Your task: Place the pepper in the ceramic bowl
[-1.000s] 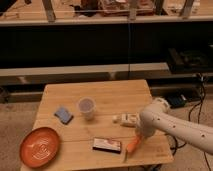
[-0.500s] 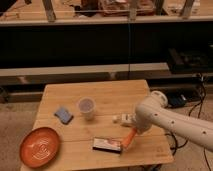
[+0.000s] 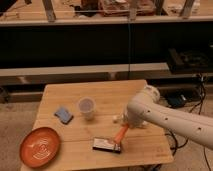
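Note:
The pepper [image 3: 121, 134], slim and orange, hangs tilted just under my gripper [image 3: 123, 124], which is shut on its upper end. It sits over the front middle of the wooden table [image 3: 100, 92], right above the dark box. My white arm reaches in from the right. The ceramic bowl [image 3: 40, 146], a wide orange-red dish with pale swirls, rests at the table's front left corner, well to the left of the gripper.
A dark rectangular box [image 3: 106, 145] lies directly below the pepper near the front edge. A small translucent cup [image 3: 86, 107] stands mid-table, and a blue sponge [image 3: 63, 115] lies left of it. Shelving and cables fill the background.
My arm has swung leftward over the table, carrying the pepper up and to the left, from the right of the box to above it.

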Controlling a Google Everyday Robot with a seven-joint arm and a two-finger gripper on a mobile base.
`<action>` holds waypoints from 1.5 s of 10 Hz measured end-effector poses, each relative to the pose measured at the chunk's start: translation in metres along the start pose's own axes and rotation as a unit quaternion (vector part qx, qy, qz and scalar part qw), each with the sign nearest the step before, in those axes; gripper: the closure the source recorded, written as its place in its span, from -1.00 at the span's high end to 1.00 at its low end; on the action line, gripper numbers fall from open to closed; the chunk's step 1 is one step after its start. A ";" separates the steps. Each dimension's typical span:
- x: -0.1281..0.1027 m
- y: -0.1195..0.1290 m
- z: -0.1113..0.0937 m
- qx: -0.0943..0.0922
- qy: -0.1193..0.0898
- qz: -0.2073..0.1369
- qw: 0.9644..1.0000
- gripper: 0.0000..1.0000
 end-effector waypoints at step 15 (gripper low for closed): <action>-0.086 -0.123 -0.010 0.024 -0.025 -0.111 0.993 -0.71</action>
